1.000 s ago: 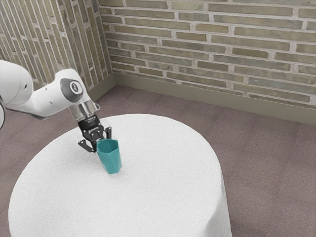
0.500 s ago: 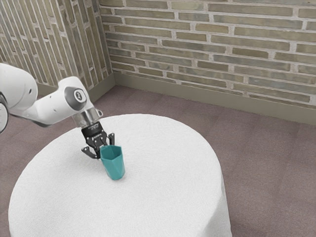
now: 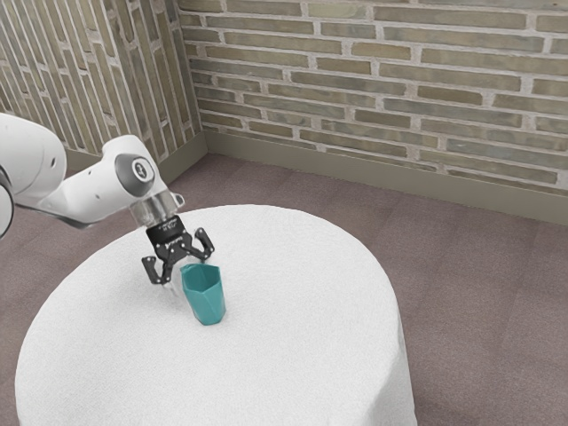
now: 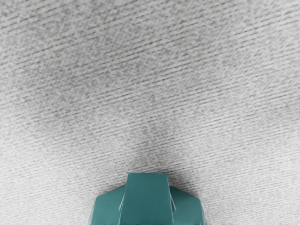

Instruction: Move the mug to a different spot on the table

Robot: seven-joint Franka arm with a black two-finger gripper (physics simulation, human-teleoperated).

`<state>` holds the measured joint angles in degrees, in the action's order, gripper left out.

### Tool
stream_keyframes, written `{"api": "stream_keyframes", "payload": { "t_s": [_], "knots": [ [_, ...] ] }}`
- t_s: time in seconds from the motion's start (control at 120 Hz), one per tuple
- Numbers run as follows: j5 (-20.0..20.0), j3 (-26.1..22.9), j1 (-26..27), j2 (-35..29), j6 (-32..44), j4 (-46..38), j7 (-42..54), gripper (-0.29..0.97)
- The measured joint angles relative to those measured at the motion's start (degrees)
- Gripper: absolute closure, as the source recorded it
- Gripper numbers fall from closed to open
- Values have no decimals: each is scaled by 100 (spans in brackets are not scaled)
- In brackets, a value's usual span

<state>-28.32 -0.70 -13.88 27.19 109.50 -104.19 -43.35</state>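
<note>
Wide shot first: a brick wall [image 3: 399, 80] runs across the back with brownish floor [image 3: 479, 293] below it. Out front sits the round bench [image 3: 311, 346], draped in a white cloth [image 3: 390, 390] that hangs down over its edge. The white arm [image 3: 80, 182] comes in from the exterior view's left and angles down over the bench.

And there's the mug [image 3: 205, 299]: teal, faceted, standing upright on the cloth in the exterior view's left half of the bench, well in from the edge, mouth up.

Just above its rim, a touch to the exterior view's left, hangs the black tool [image 3: 182, 263], and it's released. The two fingers [image 3: 153, 273] are splayed wide, one low beside the mug on the exterior view's left, the other higher up behind the rim. Neither looks pressed against the mug's wall, so nothing is gripped.

Over to the wrist view: the mug [image 4: 147, 201] sits right under the hand, teal facets with a flat panel facing the camera. The bench [image 4: 150, 70] stretches away beyond it, woven white cloth with a soft shadow pooled around the mug.
</note>
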Motion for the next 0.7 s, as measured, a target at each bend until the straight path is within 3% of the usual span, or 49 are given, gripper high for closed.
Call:
{"api": "stream_keyframes", "payload": {
  "t_s": [0.333, 0.583, 0.7],
  "knots": [
    [172, 5, 0, -53, 8, 457, 39, 1],
    [989, 64, 117, -571, -3, 709, 105, 0],
    [1801, 66, 313, -1170, -52, 694, 187, 0]
  ]
}}
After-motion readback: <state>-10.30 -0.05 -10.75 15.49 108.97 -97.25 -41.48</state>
